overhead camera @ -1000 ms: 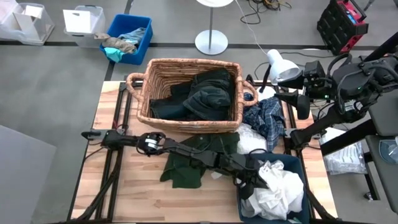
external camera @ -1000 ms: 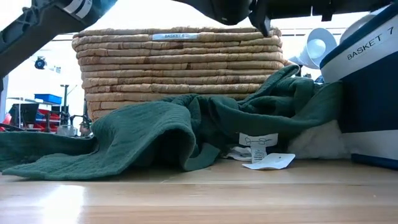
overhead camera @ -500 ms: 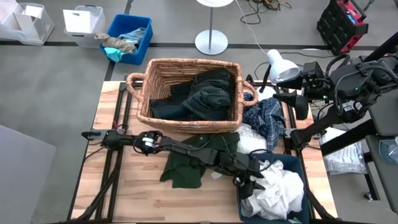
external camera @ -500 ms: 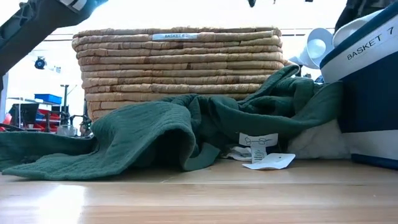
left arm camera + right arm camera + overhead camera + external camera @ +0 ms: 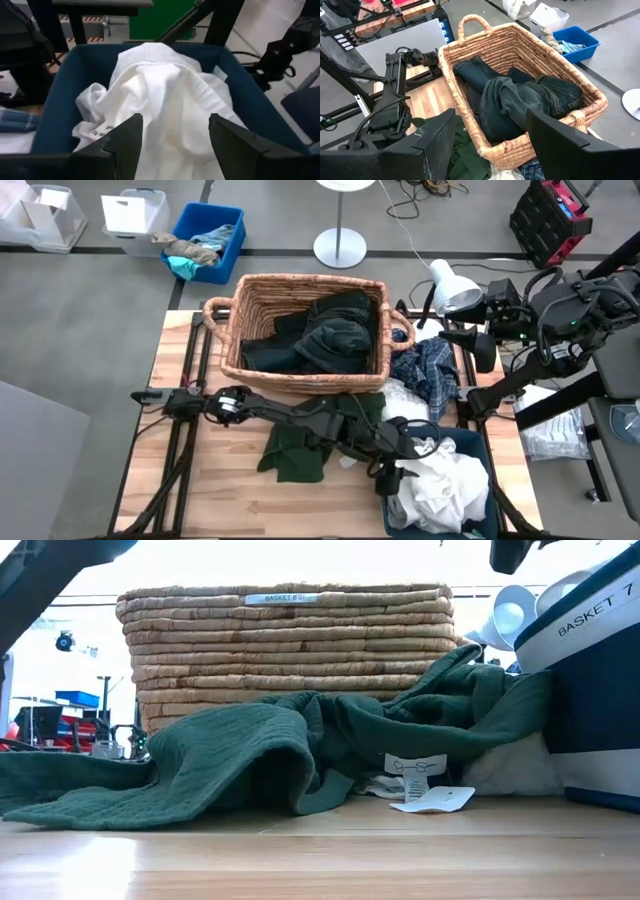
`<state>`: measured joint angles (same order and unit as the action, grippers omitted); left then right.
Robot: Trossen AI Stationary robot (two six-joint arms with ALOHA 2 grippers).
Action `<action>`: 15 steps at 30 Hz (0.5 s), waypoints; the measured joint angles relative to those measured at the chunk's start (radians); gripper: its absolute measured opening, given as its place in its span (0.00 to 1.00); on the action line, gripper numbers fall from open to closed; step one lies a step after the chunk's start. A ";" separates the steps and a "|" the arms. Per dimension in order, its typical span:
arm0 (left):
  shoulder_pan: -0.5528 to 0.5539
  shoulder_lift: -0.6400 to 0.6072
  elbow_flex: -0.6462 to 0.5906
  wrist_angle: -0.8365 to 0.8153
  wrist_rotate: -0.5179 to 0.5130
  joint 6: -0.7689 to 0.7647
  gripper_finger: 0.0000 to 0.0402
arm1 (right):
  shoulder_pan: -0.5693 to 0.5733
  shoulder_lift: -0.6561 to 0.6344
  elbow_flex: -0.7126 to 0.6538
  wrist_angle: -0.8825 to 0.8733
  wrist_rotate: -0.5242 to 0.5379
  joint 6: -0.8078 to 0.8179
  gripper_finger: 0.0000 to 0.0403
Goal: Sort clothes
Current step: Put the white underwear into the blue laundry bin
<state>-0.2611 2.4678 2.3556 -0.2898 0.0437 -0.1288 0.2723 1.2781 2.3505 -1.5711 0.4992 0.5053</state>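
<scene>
Left gripper [image 5: 392, 477] poised over the near-left rim of the navy fabric bin [image 5: 478, 445], fingers [image 5: 129, 142] parted and holding nothing — heap of crumpled white garments [image 5: 165, 97] lying straight ahead of and just below the jaws, inside the bin, apparently already sorted.

Likely next candidate: dark green ribbed knit garment [image 5: 303, 442], spread flat on the wooden table [image 5: 225, 490], behind the left jaws and back along that arm, partly under its forearm. Long axis roughly running from the woven wicker basket [image 5: 306, 330] toward the table's near edge; in the low view its folds [image 5: 250, 755] draped against the basket wall and the bin. Left arm clearly the nearer one — a draw back from the bin and a drop would seem enough.

Navy-blue plaid shirt [image 5: 430, 370] and a white piece [image 5: 400, 405] bunched between basket and bin, ahead of and below the right gripper [image 5: 487, 340]. Right jaws spread, empty, waiting high beside the basket, dark clothes [image 5: 520, 100] piled inside it straight ahead
</scene>
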 joint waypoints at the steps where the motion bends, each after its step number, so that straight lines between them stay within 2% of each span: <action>1: 0.000 -0.003 0.000 -0.017 -0.001 0.006 0.50 | 0.000 0.000 0.000 0.000 0.000 0.000 0.58; 4: 0.000 -0.014 0.000 -0.113 -0.010 0.020 0.40 | 0.000 0.000 0.000 0.000 0.000 0.000 0.58; 8: 0.000 -0.026 -0.002 -0.217 -0.062 0.040 0.10 | 0.000 0.000 0.000 0.000 0.000 0.000 0.58; 9: 0.000 -0.028 -0.002 -0.222 -0.068 0.039 0.05 | 0.000 0.000 0.000 0.000 0.000 0.000 0.58; 15: 0.000 -0.020 -0.008 -0.221 -0.063 0.057 0.01 | 0.000 0.001 -0.001 0.000 0.000 0.000 0.58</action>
<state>-0.2615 2.4473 2.3479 -0.5108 -0.0197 -0.0718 0.2723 1.2795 2.3491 -1.5711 0.4992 0.5054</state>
